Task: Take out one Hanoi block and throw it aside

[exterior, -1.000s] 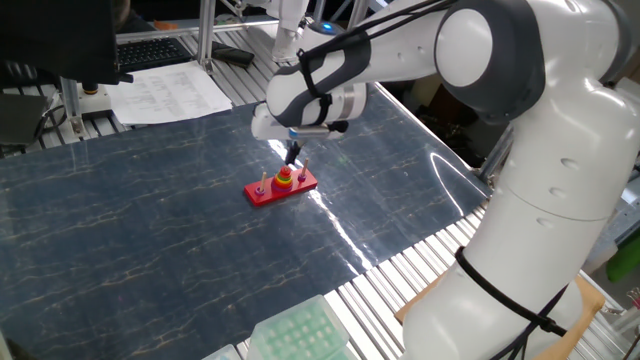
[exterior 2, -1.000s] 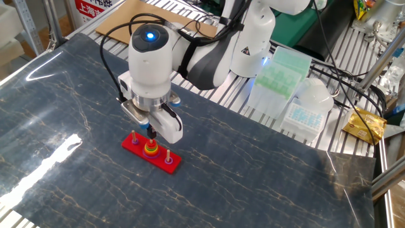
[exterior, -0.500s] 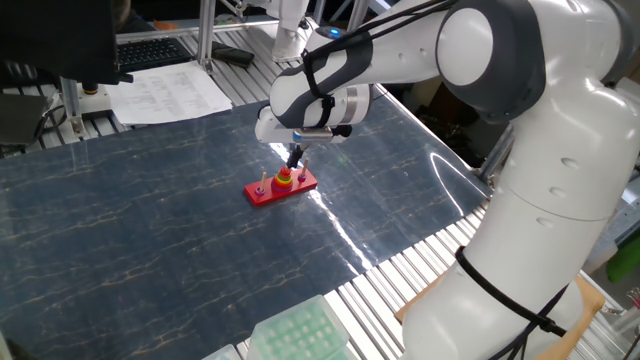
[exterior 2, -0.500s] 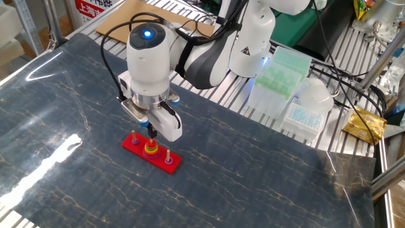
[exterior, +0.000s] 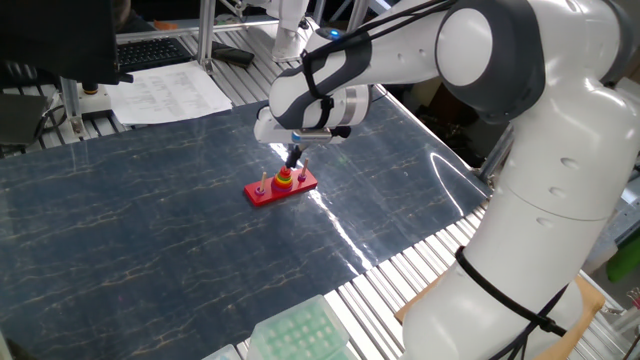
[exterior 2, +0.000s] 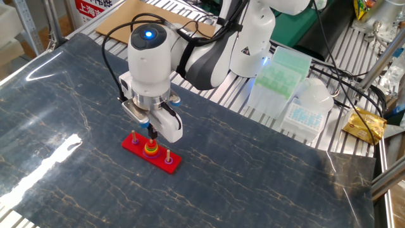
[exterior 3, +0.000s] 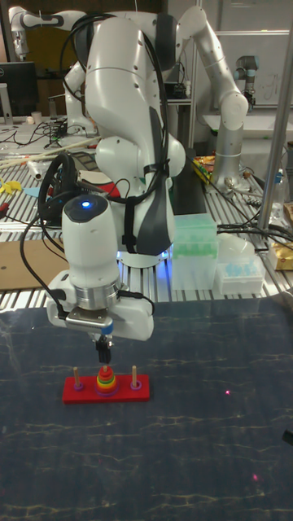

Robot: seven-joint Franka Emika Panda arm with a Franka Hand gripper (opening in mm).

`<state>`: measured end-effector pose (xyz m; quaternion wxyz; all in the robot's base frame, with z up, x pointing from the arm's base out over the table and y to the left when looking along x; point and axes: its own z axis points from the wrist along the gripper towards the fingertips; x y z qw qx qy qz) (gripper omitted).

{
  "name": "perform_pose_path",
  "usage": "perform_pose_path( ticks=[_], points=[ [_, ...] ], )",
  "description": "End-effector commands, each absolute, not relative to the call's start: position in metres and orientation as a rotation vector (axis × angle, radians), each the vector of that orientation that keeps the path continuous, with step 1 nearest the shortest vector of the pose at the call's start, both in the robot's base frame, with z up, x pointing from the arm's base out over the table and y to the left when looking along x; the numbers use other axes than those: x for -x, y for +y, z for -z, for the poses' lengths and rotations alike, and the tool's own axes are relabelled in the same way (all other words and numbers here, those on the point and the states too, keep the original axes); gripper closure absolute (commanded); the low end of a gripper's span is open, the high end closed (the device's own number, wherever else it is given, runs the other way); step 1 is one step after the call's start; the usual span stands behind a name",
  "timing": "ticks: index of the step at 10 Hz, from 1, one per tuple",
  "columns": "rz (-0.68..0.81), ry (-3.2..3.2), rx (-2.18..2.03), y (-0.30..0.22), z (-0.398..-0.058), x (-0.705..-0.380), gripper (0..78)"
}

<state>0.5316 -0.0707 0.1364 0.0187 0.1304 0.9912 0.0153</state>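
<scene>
Gripper (exterior 3: 103,356) points straight down just above the middle peg of the red base (exterior 3: 107,389), its dark fingers close together; whether they pinch anything cannot be told. Below it sits the ring stack (exterior 2: 150,149) with the Hanoi block (exterior: 285,175) apparently on top. On the counter (exterior 2: 253,183), 3 pegs stand upright.
</scene>
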Motion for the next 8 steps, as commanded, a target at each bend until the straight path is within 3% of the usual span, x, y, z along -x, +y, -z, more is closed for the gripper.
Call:
perform_pose_path(
  ticks=[1,8],
  points=[
    [-0.043,3.074,-0.404,-0.0707,-0.1385,-0.5371,77.6],
    [-0.026,3.063,-0.408,-0.0707,-0.1358,-0.5400,77.6]
  ],
)
